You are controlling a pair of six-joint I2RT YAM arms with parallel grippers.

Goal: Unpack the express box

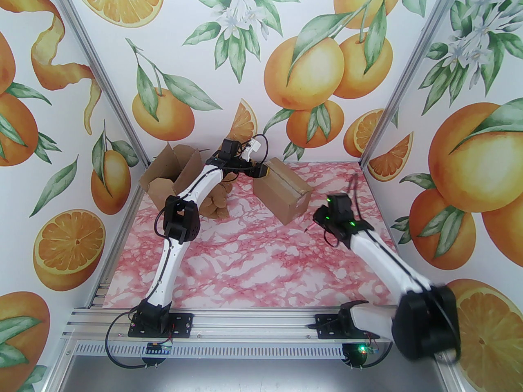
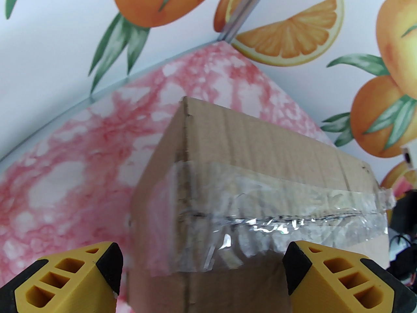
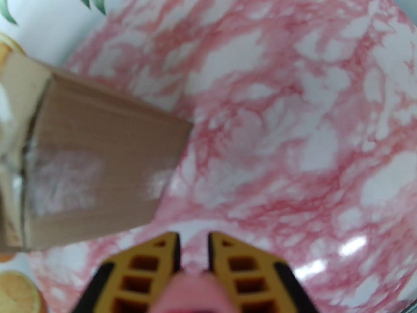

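The express box is a brown carton sealed with clear tape along its top seam, lying at an angle at the back middle of the table. It also appears in the left wrist view and, blurred, in the right wrist view. My left gripper is at the box's left end, open wide, its yellow fingers straddling the taped end, and a small gap shows at the left finger. My right gripper hovers just right of the box's near corner, shut on a blurred pink tool.
An opened cardboard box with raised flaps stands at the back left. A brown lumpy item lies beside it under my left arm. The pink marbled table is bounded by side walls and corner posts.
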